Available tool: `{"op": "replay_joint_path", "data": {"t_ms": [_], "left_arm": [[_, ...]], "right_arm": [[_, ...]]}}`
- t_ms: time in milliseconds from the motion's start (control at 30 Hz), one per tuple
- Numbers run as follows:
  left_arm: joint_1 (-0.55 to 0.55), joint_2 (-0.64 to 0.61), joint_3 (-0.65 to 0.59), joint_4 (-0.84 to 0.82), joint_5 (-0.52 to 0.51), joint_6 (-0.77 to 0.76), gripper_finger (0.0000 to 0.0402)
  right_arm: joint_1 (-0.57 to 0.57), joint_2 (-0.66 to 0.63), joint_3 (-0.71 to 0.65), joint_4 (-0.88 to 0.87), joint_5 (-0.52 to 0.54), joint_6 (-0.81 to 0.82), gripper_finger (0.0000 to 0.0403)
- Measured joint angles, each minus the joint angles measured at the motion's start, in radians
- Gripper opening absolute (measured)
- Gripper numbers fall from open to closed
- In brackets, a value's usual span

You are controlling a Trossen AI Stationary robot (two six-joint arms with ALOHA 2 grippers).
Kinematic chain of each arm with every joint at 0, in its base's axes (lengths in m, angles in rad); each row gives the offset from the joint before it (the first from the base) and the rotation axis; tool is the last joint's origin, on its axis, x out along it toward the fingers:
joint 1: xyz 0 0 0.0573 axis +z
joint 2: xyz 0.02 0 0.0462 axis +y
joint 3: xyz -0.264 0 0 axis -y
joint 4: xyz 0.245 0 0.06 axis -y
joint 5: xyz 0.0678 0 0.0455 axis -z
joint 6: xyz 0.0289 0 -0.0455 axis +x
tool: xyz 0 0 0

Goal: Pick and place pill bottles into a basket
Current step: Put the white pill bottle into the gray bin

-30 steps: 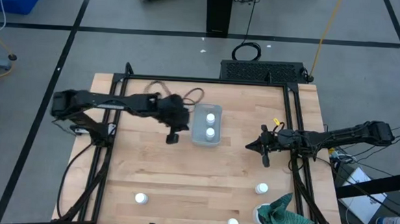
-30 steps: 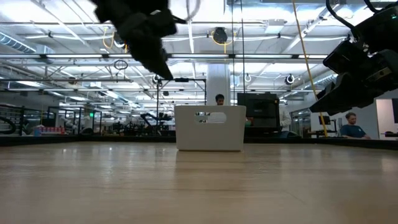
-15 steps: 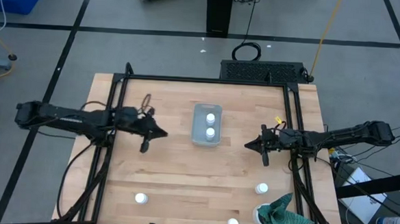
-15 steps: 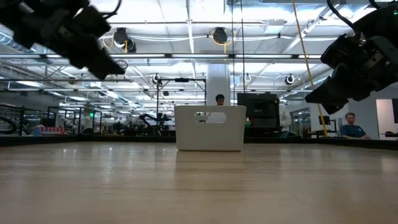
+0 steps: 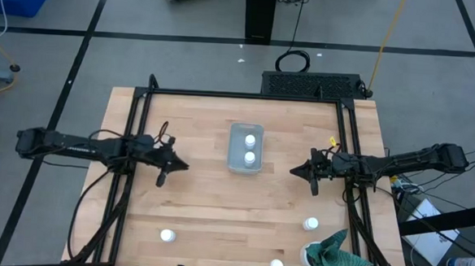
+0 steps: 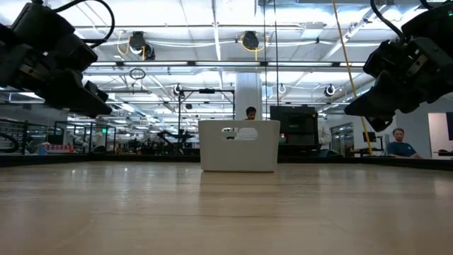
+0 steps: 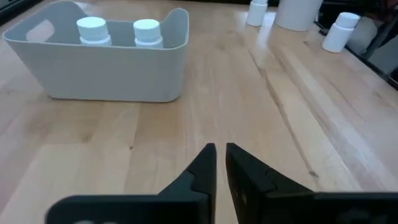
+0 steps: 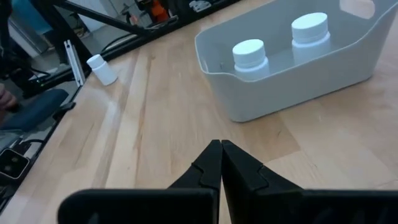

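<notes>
Start at the left of the high view: your left gripper (image 5: 163, 175) hangs over bare wood at centre-left, fingers pressed nearly together with only a sliver between them and nothing held. The loose bottle nearest it is the one at lower left (image 5: 166, 235), almost straight down the frame from that gripper and clearly apart from it. It stands upright, cap up, so its long axis is vertical and you come at it from above.

Moving to the middle, the basket (image 5: 246, 131) sits at upper centre, between the two grippers, with two pill bottles (image 5: 250, 139) already standing in it, one behind the other along its length.

Near the bottom edge, right of centre, another bottle (image 5: 276, 265) stands alone, well away from either gripper.

On the right, your right gripper (image 5: 315, 183) hovers at centre-right, fingers shut tight and empty. The bottle at lower right (image 5: 311, 224) lies directly down the frame from it and looks nearer than any bottle is to the left gripper. It stands just above the green spiky plant (image 5: 333, 254), so I judge this the shortest reach, though the plant crowds the approach from the lower side.
</notes>
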Motion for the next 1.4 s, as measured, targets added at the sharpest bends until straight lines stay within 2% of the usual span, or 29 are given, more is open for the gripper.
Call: {"op": "replay_joint_path", "data": {"t_ms": [167, 367, 500, 600, 1000, 1200, 1300, 1400], "left_arm": [[0.0, -0.067, -0.032, -0.014, 0.003, 0.0, 0.0042], [0.0, -0.168, -0.037, -0.07, 0.065, -0.003, 0.0042], [0.0, -0.239, -0.037, -0.09, 0.146, 0.0, 0.0042], [0.0, -0.309, -0.037, -0.095, 0.206, 0.014, 0.0042], [0.01, -0.45, -0.036, -0.117, 0.228, -0.015, 0.0042], [0.028, -0.57, -0.036, -0.09, 0.352, -0.019, 0.0042], [0.029, -0.575, -0.034, -0.066, 0.31, -0.038, 0.0042], [0.029, -0.566, -0.034, -0.121, 0.154, -0.058, 0.0042]], "right_arm": [[0.001, 0.0, 0.0, 0.001, -0.03, -0.005, 0.0001], [0.038, 0.0, 0.0, 0.017, -0.052, 0.045, 0.0002], [0.046, 0.001, 0.0, 0.075, -0.05, 0.074, 0.0001], [0.046, 0.0, 0.0, 0.142, -0.046, -0.003, 0.0001], [0.046, 0.005, 0.0, 0.188, -0.051, -0.028, 0.0001], [0.046, 0.01, 0.0, 0.181, -0.072, -0.021, 0.0001], [0.048, 0.011, 0.0, 0.189, -0.103, -0.021, 0.0001], [0.048, 0.011, 0.007, 0.203, -0.1, -0.025, 0.0002]]}}
